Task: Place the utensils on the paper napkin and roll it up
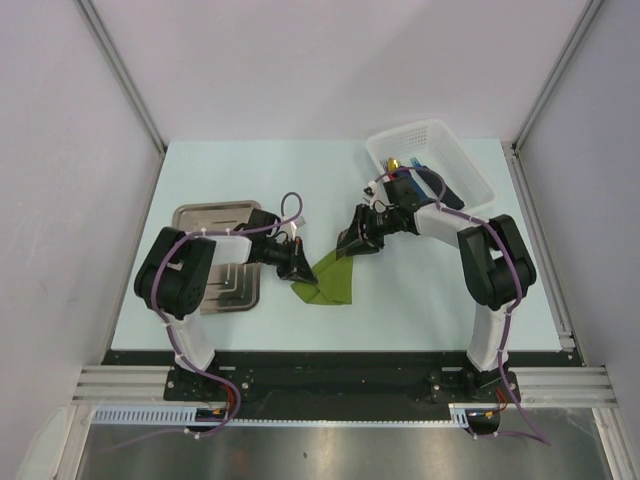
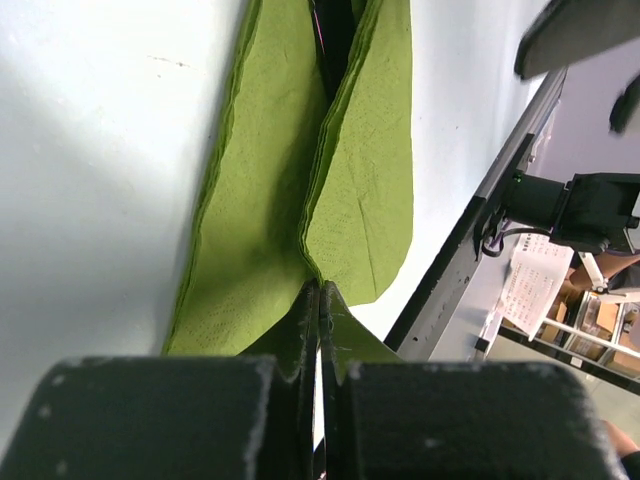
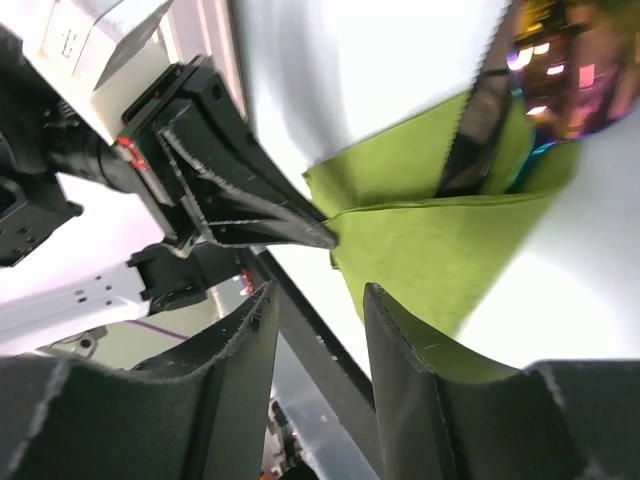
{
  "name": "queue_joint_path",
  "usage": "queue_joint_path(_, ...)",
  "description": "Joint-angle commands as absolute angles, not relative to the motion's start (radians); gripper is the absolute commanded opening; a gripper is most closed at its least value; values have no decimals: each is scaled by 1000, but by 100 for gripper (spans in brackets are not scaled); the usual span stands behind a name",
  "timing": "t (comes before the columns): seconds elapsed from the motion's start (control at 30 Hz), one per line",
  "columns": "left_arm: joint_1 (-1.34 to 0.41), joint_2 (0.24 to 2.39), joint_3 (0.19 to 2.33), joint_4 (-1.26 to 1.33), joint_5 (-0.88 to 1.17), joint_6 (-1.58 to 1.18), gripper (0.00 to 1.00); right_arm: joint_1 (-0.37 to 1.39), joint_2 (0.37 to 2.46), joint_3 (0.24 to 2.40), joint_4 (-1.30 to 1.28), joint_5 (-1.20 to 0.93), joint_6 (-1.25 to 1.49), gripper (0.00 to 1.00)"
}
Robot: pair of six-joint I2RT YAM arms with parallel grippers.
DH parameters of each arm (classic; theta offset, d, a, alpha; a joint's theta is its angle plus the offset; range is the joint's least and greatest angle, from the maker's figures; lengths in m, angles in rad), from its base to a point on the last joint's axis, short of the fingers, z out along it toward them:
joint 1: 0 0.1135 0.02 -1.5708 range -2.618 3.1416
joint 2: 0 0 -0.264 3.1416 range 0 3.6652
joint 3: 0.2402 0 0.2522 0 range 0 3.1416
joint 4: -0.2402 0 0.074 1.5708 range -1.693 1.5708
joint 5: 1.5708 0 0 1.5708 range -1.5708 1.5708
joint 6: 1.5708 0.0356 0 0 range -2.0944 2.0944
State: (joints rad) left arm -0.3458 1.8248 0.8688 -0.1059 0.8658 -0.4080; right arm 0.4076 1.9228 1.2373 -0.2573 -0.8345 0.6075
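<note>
Paper napkin (image 1: pixel 328 282) folded over the utensils (image 3: pixel 480 110) - left hand (image 2: pixel 320 296) has the corner

On the tabletop (image 1: pixel 250 170) the napkin lies just right of the metal tray (image 1: pixel 200 215), with its long fold slanting away from the tray. The left hand is clamped on the tray-side corner. The right hand (image 3: pixel 315 340) sits at the end farthest from the tray, fingers apart and holding nothing. No readable writing anywhere.
</note>
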Motion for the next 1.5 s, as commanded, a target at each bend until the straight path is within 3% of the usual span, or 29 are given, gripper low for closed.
queue_joint_path(0.0,-345,1775,854,-120,851,-387,0,399,1913,1284,-321,-799,546,43)
queue_joint_path(0.77,-331,1770,842,-163,781,-383,0,535,2043,1385,-354,-627,457,22)
queue_joint_path(1.3,-322,1752,838,-143,795,-374,0,552,2109,1362,-370,-592,410,20)
queue_joint_path(1.47,-313,1651,822,-85,860,-362,21,552,2138,1347,-365,-600,416,17)
